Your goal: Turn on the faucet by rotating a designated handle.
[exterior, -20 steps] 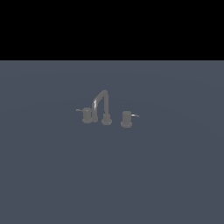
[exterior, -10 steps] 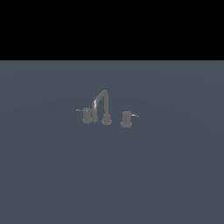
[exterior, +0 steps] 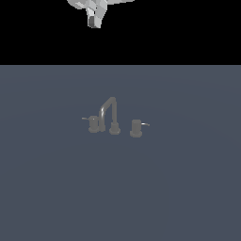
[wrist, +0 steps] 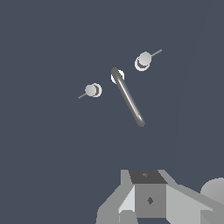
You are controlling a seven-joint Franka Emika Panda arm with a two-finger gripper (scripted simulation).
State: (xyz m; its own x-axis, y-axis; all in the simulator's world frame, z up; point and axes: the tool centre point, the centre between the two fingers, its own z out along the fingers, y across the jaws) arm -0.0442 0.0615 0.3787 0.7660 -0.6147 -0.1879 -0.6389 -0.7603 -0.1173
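The faucet (exterior: 113,115) is a small dull-grey tap set on the dark floor, its arched spout bending towards the exterior view's left. The handle (exterior: 93,124) is the short knob on that side, with a thin dull lever pointing outward. A twin knob (exterior: 136,128) with a bright lever stands on the other side. My gripper (exterior: 94,21) hangs high above and in front of the faucet, far from it. Its fingers are too small to tell open from shut. The wrist view looks down on the spout (wrist: 128,98) and both knobs; which is the handle I cannot tell.
Flat dark blue-grey ground (exterior: 179,188) spreads around the faucet. The grey housing of my hand (wrist: 148,199) fills the lower edge of the wrist view.
My gripper now shows at the top of the exterior view, where earlier frames showed only black. The faucet and both knobs have not moved.
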